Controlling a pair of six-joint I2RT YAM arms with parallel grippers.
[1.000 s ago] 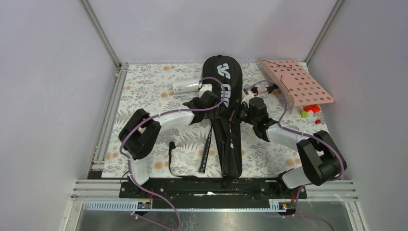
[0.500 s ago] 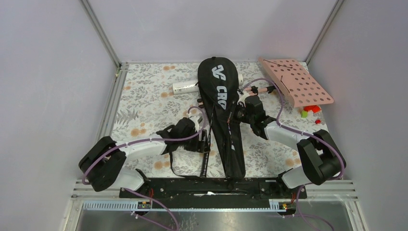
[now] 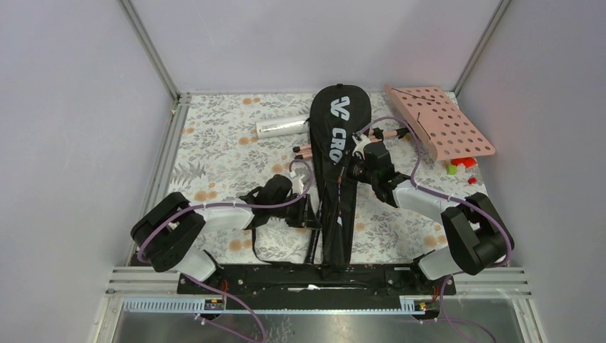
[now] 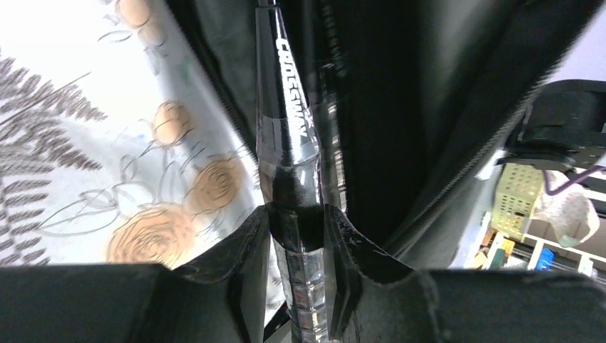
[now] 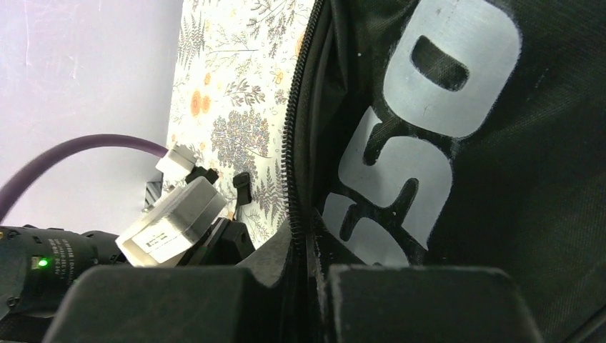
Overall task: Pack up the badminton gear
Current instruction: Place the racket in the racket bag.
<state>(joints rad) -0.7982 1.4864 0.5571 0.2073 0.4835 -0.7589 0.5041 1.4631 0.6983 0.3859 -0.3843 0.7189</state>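
I see a black bag point(image 3: 341, 118) lettered white, glossy black racket point(image 4: 289, 136), white tube point(image 3: 282, 128), pink stand point(image 3: 443, 125), grey-fern, orange-rose counter point(image 3: 221, 153)

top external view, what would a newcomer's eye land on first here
The long black racket bag lies down the middle of the floral table, both arms at it. The left gripper clamps a black racket at the bag's left side; the right gripper pinches the bag's zipper edge. A pink perforated board sits at the far right.
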